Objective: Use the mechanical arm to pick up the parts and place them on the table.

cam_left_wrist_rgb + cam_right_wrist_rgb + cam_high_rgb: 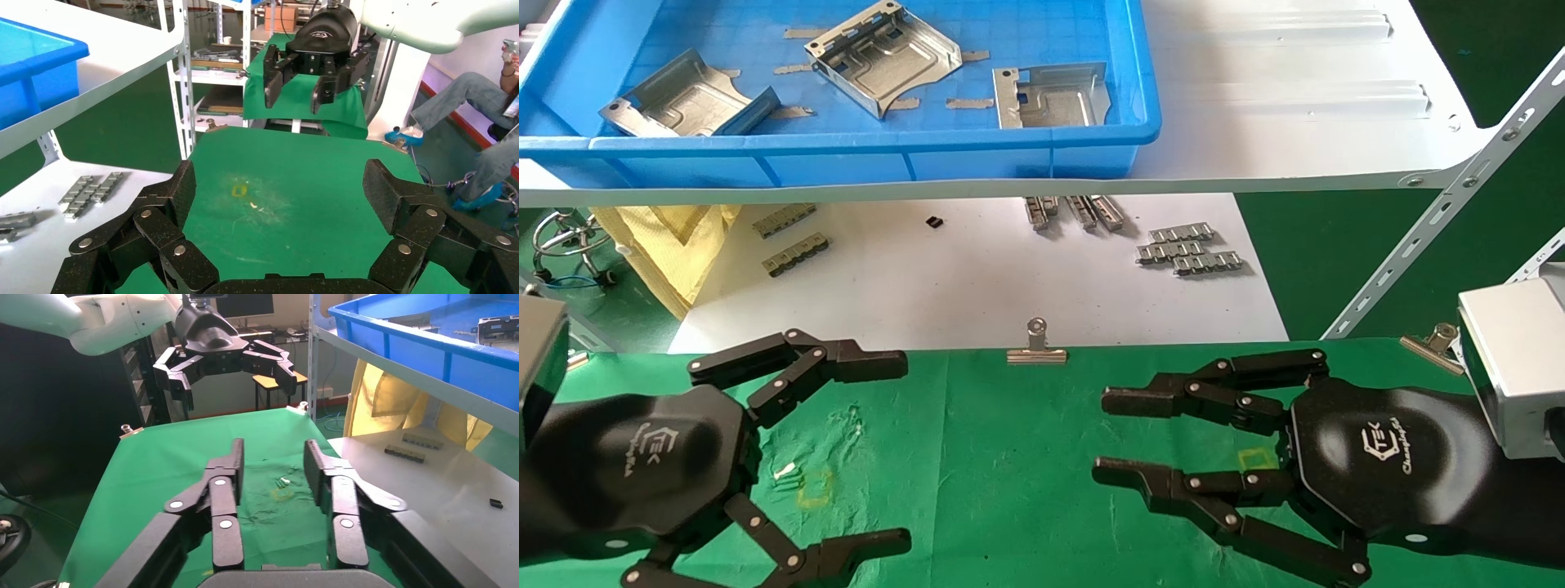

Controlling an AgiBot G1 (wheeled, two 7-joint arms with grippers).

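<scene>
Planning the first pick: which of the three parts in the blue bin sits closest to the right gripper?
The rightmost part, lying by the blue bin's right wall; the other two lie farther left. The right gripper hovers over the table.

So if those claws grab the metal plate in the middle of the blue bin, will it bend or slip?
The middle plate looks like stamped sheet metal with ridges and folded-up edges, so it is probably stiff and fairly light. Its shiny surface may be slippery, and it seems unlikely to roll.

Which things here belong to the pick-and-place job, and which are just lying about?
Job: three parts in the blue tray; green table; left gripper and right gripper, the left open, the right closing.

Lying about: grey strips, yellow cloth, clip.
</scene>
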